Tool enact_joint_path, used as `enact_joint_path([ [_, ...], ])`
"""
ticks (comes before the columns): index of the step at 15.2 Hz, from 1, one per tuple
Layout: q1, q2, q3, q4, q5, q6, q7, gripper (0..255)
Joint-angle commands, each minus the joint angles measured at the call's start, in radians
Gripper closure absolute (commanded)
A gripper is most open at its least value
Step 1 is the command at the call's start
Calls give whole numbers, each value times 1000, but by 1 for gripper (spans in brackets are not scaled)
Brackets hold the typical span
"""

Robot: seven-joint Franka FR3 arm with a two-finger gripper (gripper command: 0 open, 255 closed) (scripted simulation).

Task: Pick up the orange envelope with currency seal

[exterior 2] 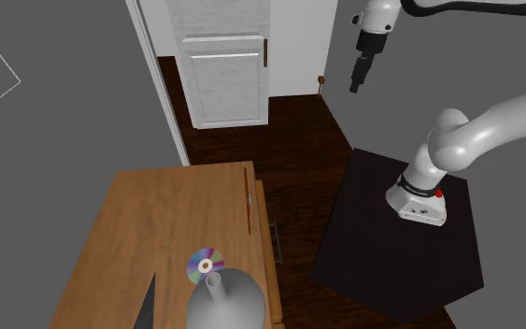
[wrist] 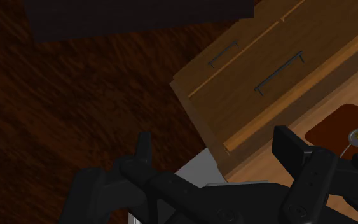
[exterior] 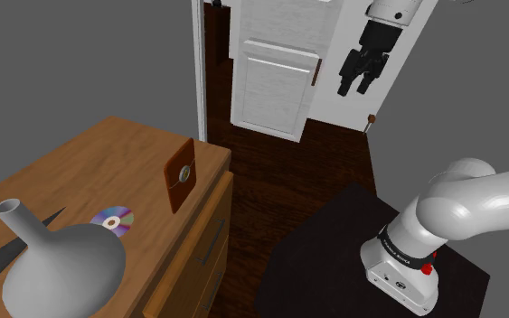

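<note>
Shoulder view puts the gripper (exterior: 356, 86) high above the dark wood floor (exterior: 334, 163) in front of the white wall to the right of the door. Its two black fingers stand apart with nothing between them, so I judge this to be the approach step, with the reach to the table not yet made. The orange envelope (exterior: 181, 174) is well apart from it, at about eight o'clock from the gripper, on the table (exterior: 108, 158) at the edge above the drawers (exterior: 209, 244). It appears to stand upright on its edge, its round seal facing out over the drawers, though this angle makes any lean hard to judge. In the second exterior view the envelope (exterior 2: 248, 201) reads as a thin reddish strip along that same edge, which fits an upright pose. A disc (exterior: 113, 219) lies flat at eight o'clock from the envelope, with a grey vase (exterior: 62, 266) beyond, both apart from it. In the wrist view the envelope (wrist: 336, 130) sits beside one finger, outside the gap. The next move likely calls for carrying the gripper over the table edge, turning the wrist so the jaws straddle the thin card, then lowering onto it.
</note>
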Motion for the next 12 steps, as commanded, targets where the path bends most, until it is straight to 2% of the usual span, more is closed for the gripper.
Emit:
enact_joint_path([
  [1,0,0,0,0,0,0,0,0],
  [6,2,22,145,-28,77,62,229,0],
  [12,-3,122,317,0,149,149,500,0],
])
